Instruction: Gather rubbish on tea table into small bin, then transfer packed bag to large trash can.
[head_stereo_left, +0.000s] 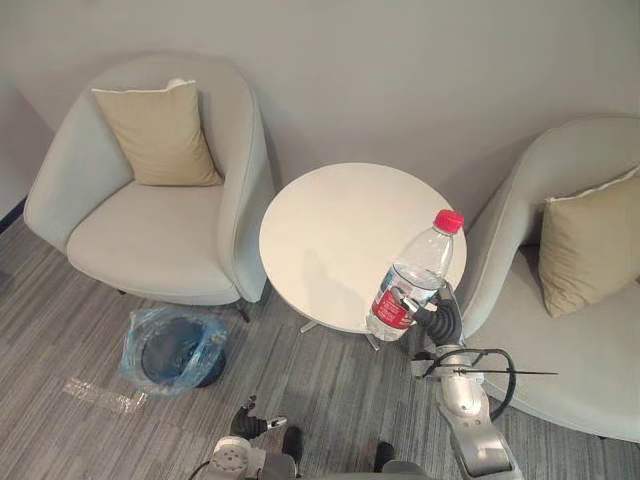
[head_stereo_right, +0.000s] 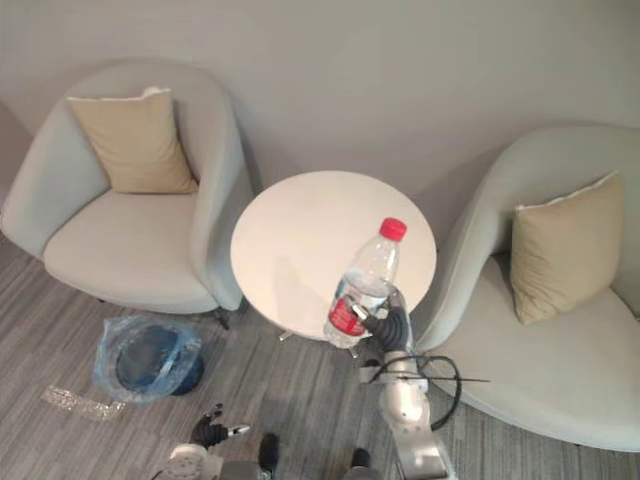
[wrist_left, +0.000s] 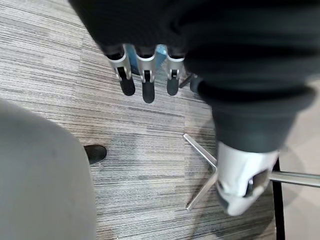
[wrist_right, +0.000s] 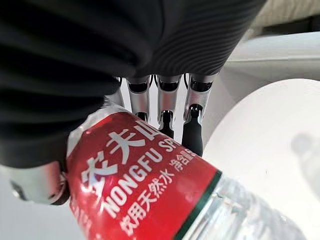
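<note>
Hanging low, left hand (head_stereo_left: 250, 424) slack, empty; small bin (head_stereo_left: 172, 350) on floor just beyond. Right hand (head_stereo_left: 438, 322) curled round 1 bottle (head_stereo_left: 415, 272) at its red label, at near edge of table (head_stereo_left: 325, 225). Seemingly empty: light, thin-walled, crushable; mid-body grip suits.

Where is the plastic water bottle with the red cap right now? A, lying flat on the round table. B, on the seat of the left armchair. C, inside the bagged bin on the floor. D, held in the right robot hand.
D: the right robot hand has its fingers curled round the red label of the water bottle, which is tilted at the near edge of the round table.
</note>
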